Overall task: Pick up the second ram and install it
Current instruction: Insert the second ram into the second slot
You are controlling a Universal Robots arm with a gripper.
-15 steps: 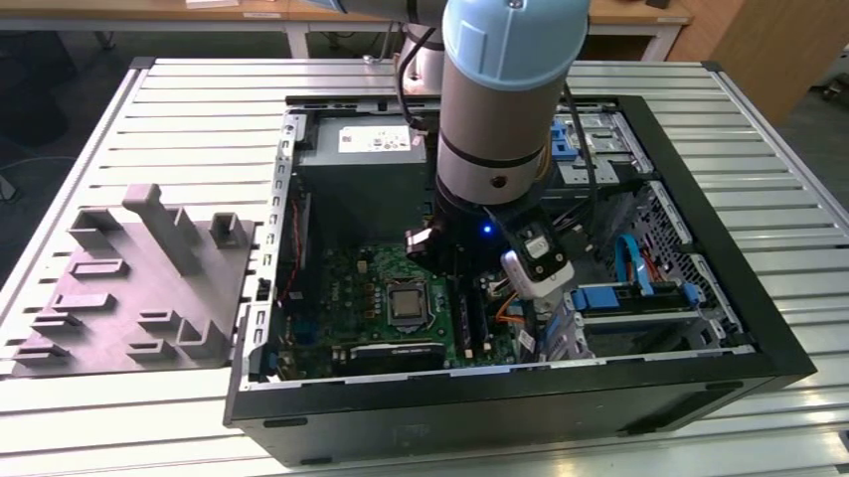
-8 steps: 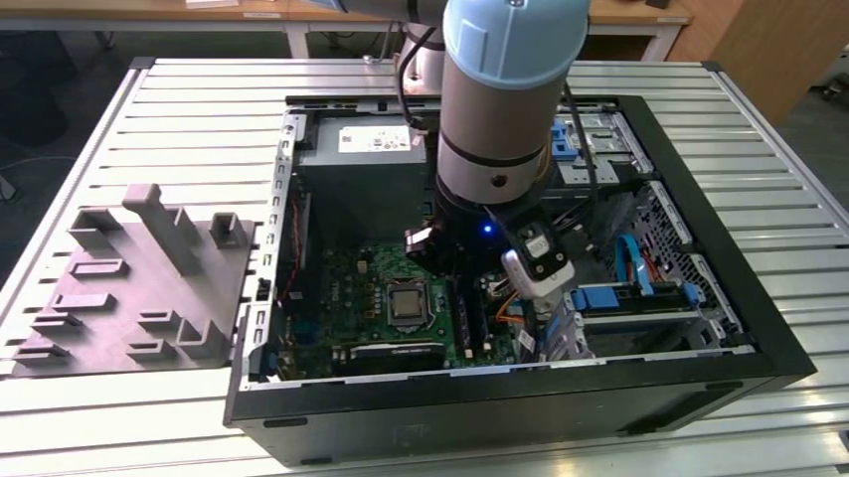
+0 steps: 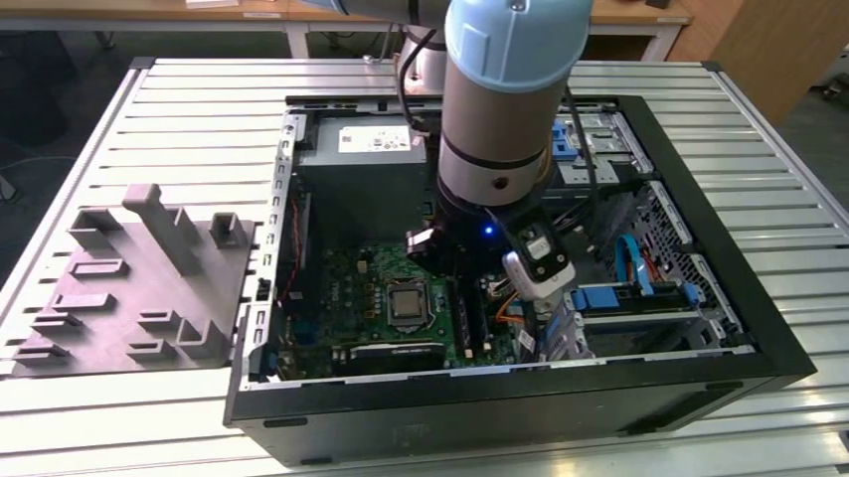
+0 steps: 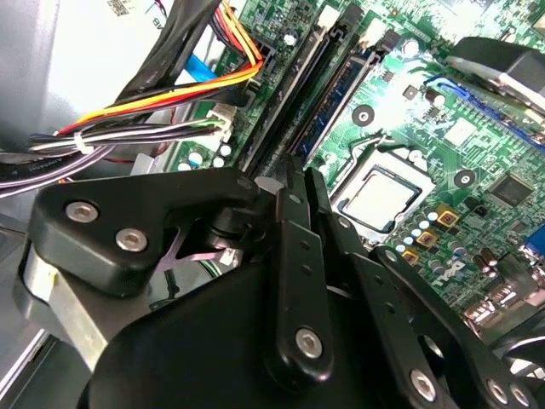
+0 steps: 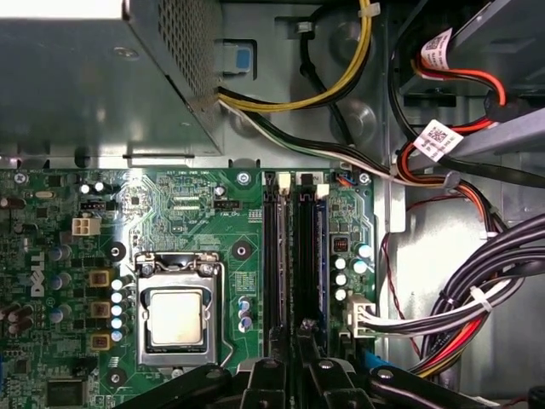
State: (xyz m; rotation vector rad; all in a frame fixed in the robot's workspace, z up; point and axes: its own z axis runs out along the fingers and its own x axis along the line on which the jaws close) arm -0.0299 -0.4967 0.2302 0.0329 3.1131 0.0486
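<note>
Inside the open computer case (image 3: 504,417), set mid-tabletop (image 3: 199,109), my claw (image 5: 301,345) is closed to a sliver over the memory slots along the cable-side edge of the motherboard (image 5: 221,256). A dark strip running out from its tips looks to be the second ram (image 5: 302,256), gripped edge-on in line with a slot near the processor socket (image 5: 174,317). Whether it is fully seated I cannot tell. Done well, I judge, this step wants the stick square to the slot and pressed evenly along its length, clear of the orange and yellow cables (image 4: 183,94) just beside. The case also holds a power supply (image 3: 358,164) against one end wall and a blue-fronted drive bay (image 3: 623,296). A grey moulded holder (image 3: 133,288) lies by the tabletop's edge on the exterior view's left.
</note>
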